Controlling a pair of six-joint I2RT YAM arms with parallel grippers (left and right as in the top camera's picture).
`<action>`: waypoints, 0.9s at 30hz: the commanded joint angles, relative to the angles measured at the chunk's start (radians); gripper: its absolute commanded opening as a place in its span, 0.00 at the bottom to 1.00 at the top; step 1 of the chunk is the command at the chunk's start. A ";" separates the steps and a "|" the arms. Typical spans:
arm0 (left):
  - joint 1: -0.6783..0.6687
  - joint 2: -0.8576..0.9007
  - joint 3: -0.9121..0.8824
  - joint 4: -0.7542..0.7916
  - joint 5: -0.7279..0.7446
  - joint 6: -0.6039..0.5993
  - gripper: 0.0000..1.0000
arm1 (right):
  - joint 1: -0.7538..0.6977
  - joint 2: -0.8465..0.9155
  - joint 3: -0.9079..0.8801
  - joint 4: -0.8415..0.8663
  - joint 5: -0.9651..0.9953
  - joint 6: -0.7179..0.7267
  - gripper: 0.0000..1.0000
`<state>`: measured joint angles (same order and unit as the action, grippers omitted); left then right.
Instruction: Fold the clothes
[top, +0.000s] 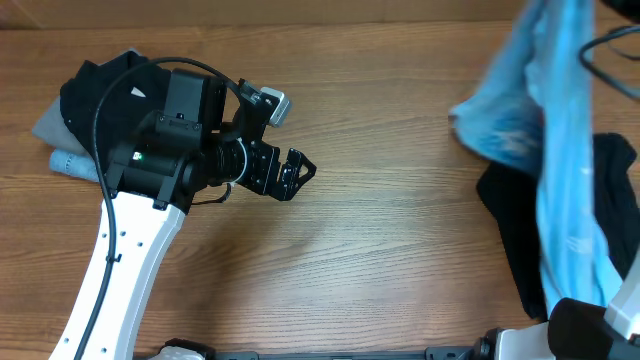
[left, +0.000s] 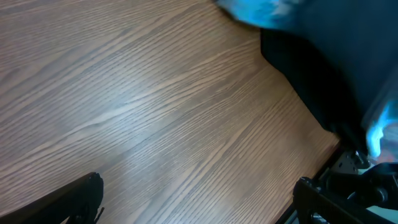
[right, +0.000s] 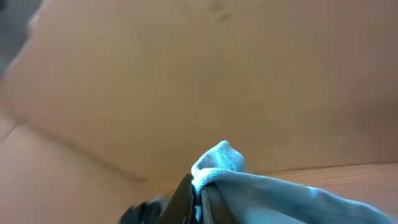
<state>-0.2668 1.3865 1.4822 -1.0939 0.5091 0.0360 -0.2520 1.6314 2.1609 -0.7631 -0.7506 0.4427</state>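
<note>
Right pincer (right: 198, 191) clamps blue T-shirt (right: 217, 163) (apparently aloft)

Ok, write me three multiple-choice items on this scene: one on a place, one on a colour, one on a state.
1. Where over the table is the light blue T-shirt?
A) left side B) right side C) centre
2. What colour is the garment lying flat near it?
A) red B) yellow C) black
3. How is the left gripper?
A) open and empty B) shut on cloth C) shut on a cup

Key: 1 B, the overhead view shows it hanging at the right edge. 2 C, dark black cloth spreads beside the shirt. 3 A, its fingers stand wide apart with only bare wood between them.
</note>
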 joint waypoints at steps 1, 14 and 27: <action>-0.002 -0.001 0.027 -0.002 0.004 0.010 1.00 | 0.138 -0.011 0.024 -0.031 -0.019 0.001 0.04; 0.166 -0.007 0.310 -0.184 -0.048 0.009 1.00 | 0.625 0.069 0.018 -0.362 0.317 -0.051 0.22; 0.072 0.055 0.337 -0.213 -0.048 0.010 1.00 | 0.359 -0.065 0.040 -0.393 0.428 -0.046 0.56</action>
<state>-0.1287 1.3968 1.8416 -1.3125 0.4614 0.0360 0.1871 1.6547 2.1616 -1.1458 -0.3534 0.3958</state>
